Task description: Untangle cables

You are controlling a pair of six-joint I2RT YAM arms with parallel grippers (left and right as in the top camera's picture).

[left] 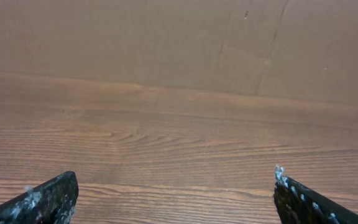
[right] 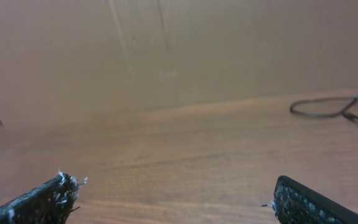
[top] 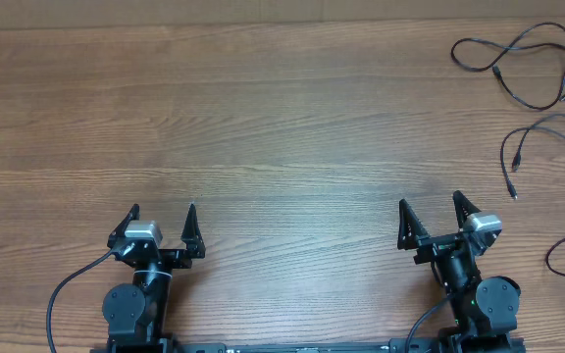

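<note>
The wooden counter (top: 263, 118) fills the overhead view, its grain running side to side. At its near edge the left claw (top: 163, 209) and the right claw (top: 430, 200) both stand released, jaws spread wide and grasping nothing (each wrist view shows only counter between them). The cables (top: 562, 96), thin and black, lie along the right edge toward the far corner as separate loose loops, well apart from both claws.

Black tools (top: 162, 208), fingertips (left: 48, 196) seemingly white-flecked
</note>
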